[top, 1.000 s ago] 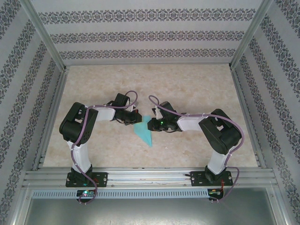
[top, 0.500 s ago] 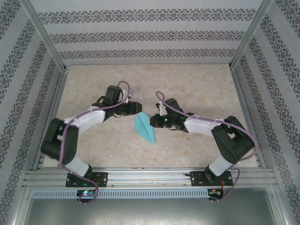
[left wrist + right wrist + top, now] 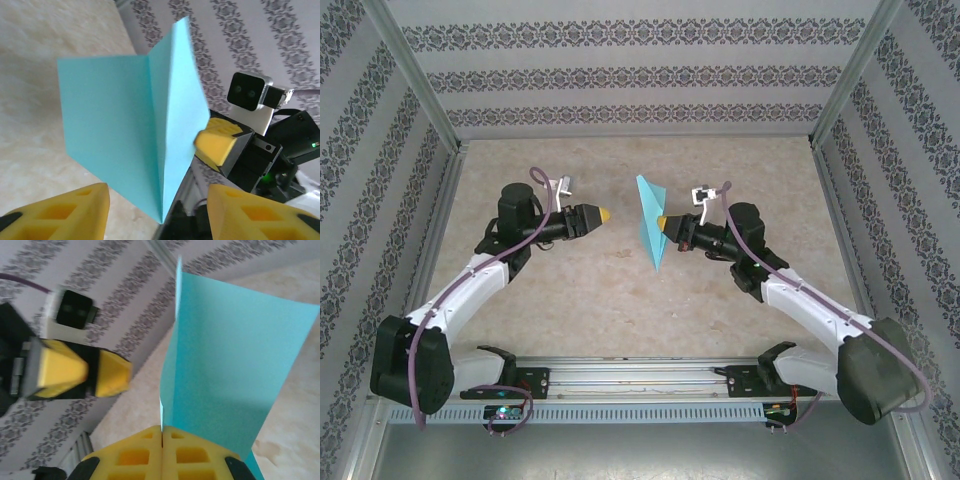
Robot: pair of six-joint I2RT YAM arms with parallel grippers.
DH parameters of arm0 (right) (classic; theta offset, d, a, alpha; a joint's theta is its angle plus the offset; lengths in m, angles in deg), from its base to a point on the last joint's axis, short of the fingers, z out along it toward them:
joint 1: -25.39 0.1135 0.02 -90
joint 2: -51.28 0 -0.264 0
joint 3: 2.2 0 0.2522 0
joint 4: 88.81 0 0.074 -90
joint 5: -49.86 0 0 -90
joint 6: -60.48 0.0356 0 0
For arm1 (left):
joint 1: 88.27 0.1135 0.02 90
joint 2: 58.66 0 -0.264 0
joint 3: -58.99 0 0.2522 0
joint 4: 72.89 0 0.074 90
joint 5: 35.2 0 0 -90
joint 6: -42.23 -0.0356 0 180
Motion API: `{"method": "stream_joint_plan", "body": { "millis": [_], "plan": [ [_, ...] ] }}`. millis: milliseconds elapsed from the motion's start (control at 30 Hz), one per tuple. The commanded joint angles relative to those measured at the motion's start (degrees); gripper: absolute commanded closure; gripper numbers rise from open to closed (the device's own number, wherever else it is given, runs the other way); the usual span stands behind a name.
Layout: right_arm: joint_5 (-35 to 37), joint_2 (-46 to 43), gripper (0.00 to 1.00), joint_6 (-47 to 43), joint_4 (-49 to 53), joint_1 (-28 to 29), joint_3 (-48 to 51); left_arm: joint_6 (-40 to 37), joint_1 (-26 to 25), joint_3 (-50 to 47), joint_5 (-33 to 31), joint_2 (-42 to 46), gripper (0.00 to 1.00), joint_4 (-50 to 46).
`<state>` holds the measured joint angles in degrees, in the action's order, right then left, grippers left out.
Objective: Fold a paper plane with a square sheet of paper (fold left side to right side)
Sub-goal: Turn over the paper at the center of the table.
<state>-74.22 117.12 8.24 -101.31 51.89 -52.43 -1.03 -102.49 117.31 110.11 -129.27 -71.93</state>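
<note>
Holding the slim turquoise-blue creased paper plane raised in the air, well clear of the mottled beige bench, between the two arms. Gripping it with the right end effector, closed tight on the paper's folded edge, yellow pads pressed flat together. Facing it from near by with the left end effector, parted and touching nothing. Probably featherweight and floppy to handle: thin, quick to crumple or tear, apt to slide out of smooth pads. Best taken along the layered central crease, likely the stiffest part, not by a single wing.
</note>
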Motion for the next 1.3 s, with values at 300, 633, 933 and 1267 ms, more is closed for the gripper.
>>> {"method": "stream_joint_plan", "body": {
  "millis": [300, 633, 933, 1267],
  "plan": [
    [-5.5, 0.4, 1.0, 4.8, -11.1, 3.3, -1.8, 8.6, -5.1, 1.7, 7.3, -4.6, 0.5, 19.3],
    [-6.1, 3.7, 1.0, 7.1, -13.6, 4.7, -2.6, 7.7, -6.8, 3.5, 7.5, -6.6, 0.64, 20.5],
    [-5.4, 4.3, 0.99, 7.9, -13.9, 4.7, -2.6, 5.1, -6.8, 3.8, 6.2, -6.5, 0.88, 17.6],
    [-4.5, 2.3, 0.81, 8.8, -13.6, 3.8, -1.9, 2.5, -6.9, 3.6, 4.3, -5.9, 0.96, 14.5]
  ]
}}
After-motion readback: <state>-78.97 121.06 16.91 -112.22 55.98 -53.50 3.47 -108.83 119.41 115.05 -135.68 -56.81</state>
